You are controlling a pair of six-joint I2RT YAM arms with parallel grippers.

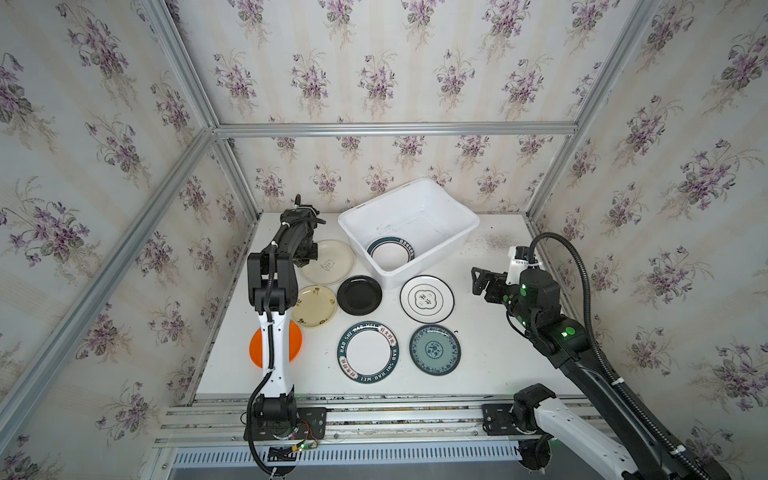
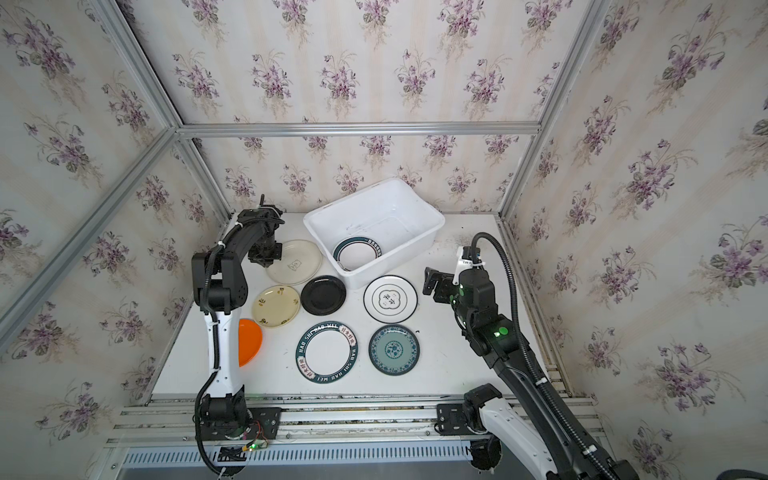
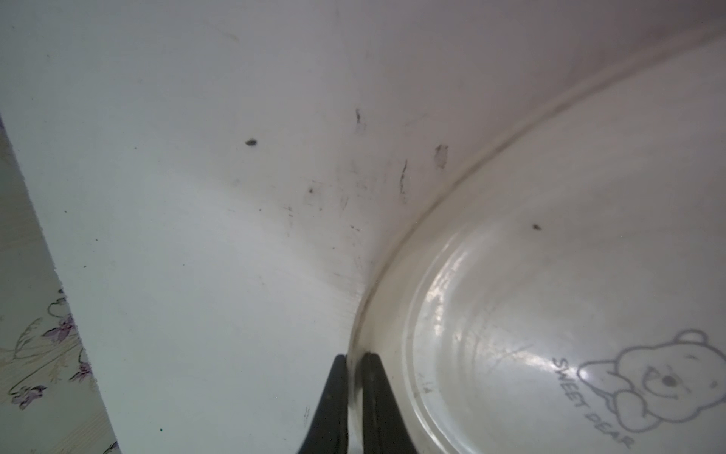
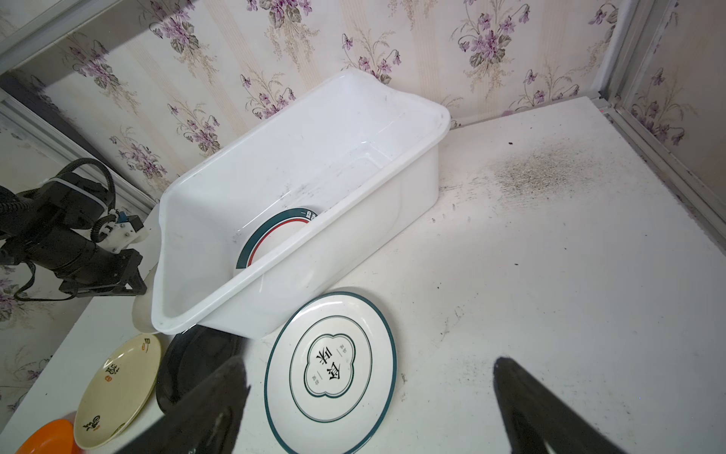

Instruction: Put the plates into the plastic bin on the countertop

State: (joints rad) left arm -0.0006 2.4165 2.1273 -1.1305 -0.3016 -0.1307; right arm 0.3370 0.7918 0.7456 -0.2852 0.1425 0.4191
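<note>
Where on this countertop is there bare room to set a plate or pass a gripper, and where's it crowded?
Free: the countertop between the bin, the thin-rimmed plate, the teal plate and the right wall; the bin floor beside the banded plate. Crowded: the left half, where the black plate, bear plate and cream plate nearly touch.

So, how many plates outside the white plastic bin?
7. Far: large cream plate. Middle: small cream, glossy black, white dark-rimmed. Near: orange (partly under left arm), lettered-rim, teal-patterned. Others may be hidden.
</note>
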